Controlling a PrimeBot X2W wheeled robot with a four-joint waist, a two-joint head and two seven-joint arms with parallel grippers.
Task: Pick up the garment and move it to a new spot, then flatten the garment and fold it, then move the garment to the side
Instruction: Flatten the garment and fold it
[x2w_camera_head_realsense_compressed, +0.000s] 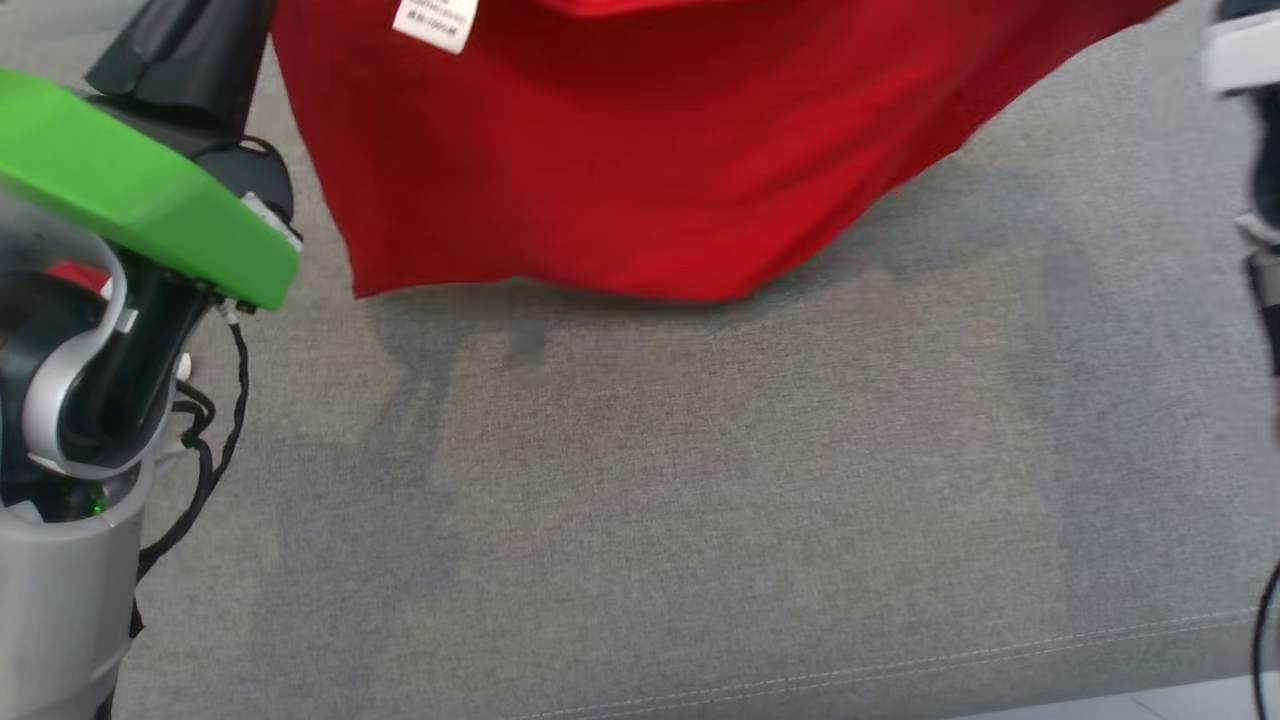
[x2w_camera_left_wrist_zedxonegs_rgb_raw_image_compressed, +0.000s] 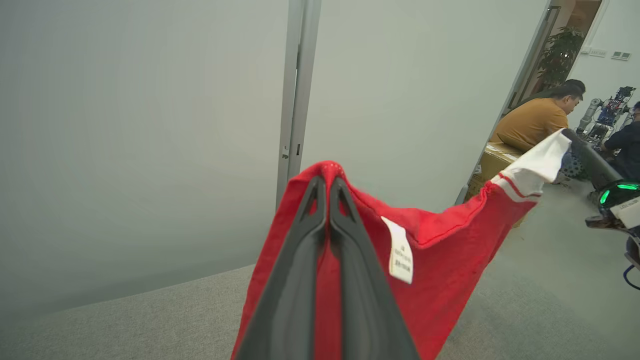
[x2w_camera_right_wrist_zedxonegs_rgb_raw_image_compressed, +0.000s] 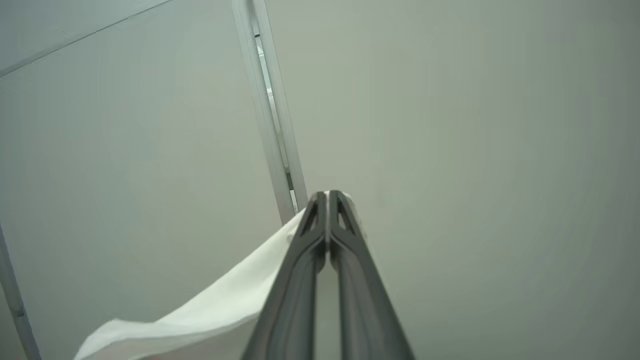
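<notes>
The garment (x2w_camera_head_realsense_compressed: 620, 160) is red with a white trim and a white care label (x2w_camera_head_realsense_compressed: 436, 20). It hangs in the air above the grey surface (x2w_camera_head_realsense_compressed: 700, 480), its lower hem clear of the cloth below. In the left wrist view my left gripper (x2w_camera_left_wrist_zedxonegs_rgb_raw_image_compressed: 327, 182) is shut on a red edge of the garment (x2w_camera_left_wrist_zedxonegs_rgb_raw_image_compressed: 440, 250), the label (x2w_camera_left_wrist_zedxonegs_rgb_raw_image_compressed: 401, 250) dangling beside the fingers. In the right wrist view my right gripper (x2w_camera_right_wrist_zedxonegs_rgb_raw_image_compressed: 327, 197) is shut on the garment's white trim (x2w_camera_right_wrist_zedxonegs_rgb_raw_image_compressed: 220, 305). That same white corner (x2w_camera_left_wrist_zedxonegs_rgb_raw_image_compressed: 537, 162) shows stretched out in the left wrist view, pinched by the right gripper's dark fingers (x2w_camera_left_wrist_zedxonegs_rgb_raw_image_compressed: 592, 162).
My left arm with its green cover (x2w_camera_head_realsense_compressed: 140, 190) and cables fills the left side of the head view. A pale wall with a metal door frame (x2w_camera_left_wrist_zedxonegs_rgb_raw_image_compressed: 295, 100) stands behind. People sit by cardboard boxes (x2w_camera_left_wrist_zedxonegs_rgb_raw_image_compressed: 495, 160) through the doorway at the far right.
</notes>
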